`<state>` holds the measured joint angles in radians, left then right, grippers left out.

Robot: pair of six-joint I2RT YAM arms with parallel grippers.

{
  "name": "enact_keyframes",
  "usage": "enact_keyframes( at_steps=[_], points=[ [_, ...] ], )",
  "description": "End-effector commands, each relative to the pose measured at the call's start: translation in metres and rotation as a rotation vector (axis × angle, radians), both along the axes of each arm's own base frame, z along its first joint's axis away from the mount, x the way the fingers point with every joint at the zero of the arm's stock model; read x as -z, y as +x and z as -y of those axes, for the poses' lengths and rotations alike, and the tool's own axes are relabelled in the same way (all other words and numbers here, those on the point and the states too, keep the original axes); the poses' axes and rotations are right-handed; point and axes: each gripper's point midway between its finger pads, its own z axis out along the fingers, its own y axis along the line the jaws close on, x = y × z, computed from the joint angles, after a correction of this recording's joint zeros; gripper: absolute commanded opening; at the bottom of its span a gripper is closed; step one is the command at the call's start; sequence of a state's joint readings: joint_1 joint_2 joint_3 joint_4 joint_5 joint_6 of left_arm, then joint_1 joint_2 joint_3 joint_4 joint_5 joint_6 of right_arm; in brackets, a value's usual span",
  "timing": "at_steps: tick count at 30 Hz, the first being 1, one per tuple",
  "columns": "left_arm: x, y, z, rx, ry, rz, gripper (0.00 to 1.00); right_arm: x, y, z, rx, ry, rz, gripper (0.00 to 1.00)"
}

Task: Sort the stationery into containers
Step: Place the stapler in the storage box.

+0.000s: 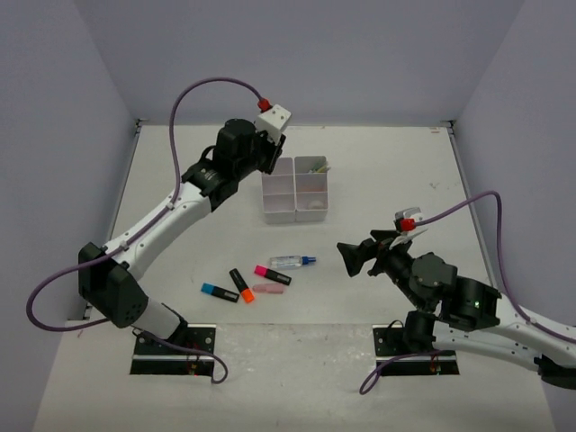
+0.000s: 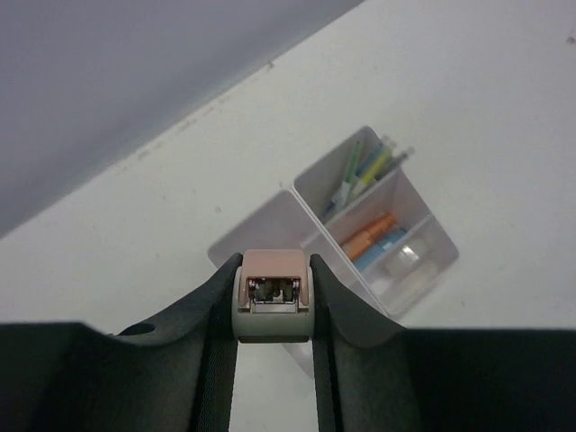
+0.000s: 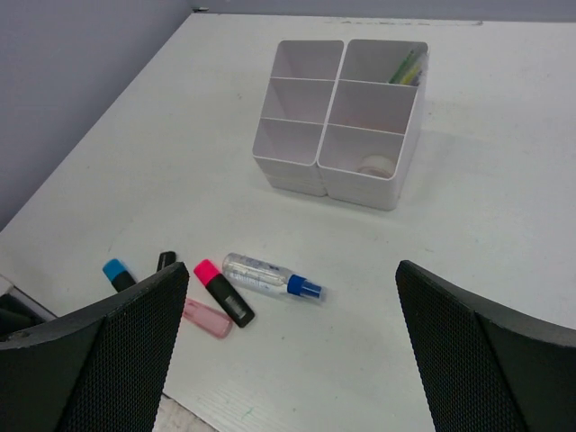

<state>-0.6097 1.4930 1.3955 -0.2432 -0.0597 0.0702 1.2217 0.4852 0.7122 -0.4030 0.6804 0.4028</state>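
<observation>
The sort looks roughly half done. Inside the organiser tray (image 3: 335,184) one column is in use. Thin pens (image 3: 407,67) stand in its far compartment. The left wrist view shows a stowed orange highlighter (image 2: 369,236) with a stowed blue highlighter (image 2: 389,241) beside it in the middle compartment. The tape ring (image 3: 376,165) lies in the near one. The tray's other column of three compartments appears empty. The left hand (image 2: 274,274) hangs above that empty column, toward the tray's far end, its fingers pinching a small pink-and-grey block (image 2: 273,310). Which compartment it is over I cannot tell, and the block is not yet let go. Five items lie loose on the surface (image 1: 405,171), all on the tray's near side and apart from it. The blue-capped glue pen (image 1: 293,261) is closest to the tray, then come the pink-ended highlighter (image 1: 272,274) and, just beside it, the pink eraser (image 1: 268,289). Further from the tray are a loose orange-ended highlighter (image 1: 241,285) and a loose blue-ended highlighter (image 1: 219,292). The right hand (image 1: 349,256) hovers on the tray's near right, close to the glue pen, its fingers spread wide and holding nothing. By my judgement the block's drop comes first, then five pick-ups remain, with the empty column free for them.
</observation>
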Motion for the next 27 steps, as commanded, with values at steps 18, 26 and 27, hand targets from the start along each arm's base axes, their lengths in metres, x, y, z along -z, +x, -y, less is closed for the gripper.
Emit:
enact_keyframes(
  at_steps=[18, 26, 27],
  points=[
    [0.061, 0.037, 0.02, 0.677, 0.121, 0.217, 0.0, 0.001, -0.007, 0.004, 0.011, 0.017, -0.09, 0.99],
    [0.108, 0.054, 0.019, 0.707, 0.189, 0.151, 0.06, 0.0, -0.008, 0.004, 0.006, 0.028, -0.094, 0.99],
    [0.109, 0.055, 0.019, 0.706, 0.193, 0.15, 0.06, 0.0, -0.008, 0.005, 0.006, 0.031, -0.093, 0.99]
  ],
)
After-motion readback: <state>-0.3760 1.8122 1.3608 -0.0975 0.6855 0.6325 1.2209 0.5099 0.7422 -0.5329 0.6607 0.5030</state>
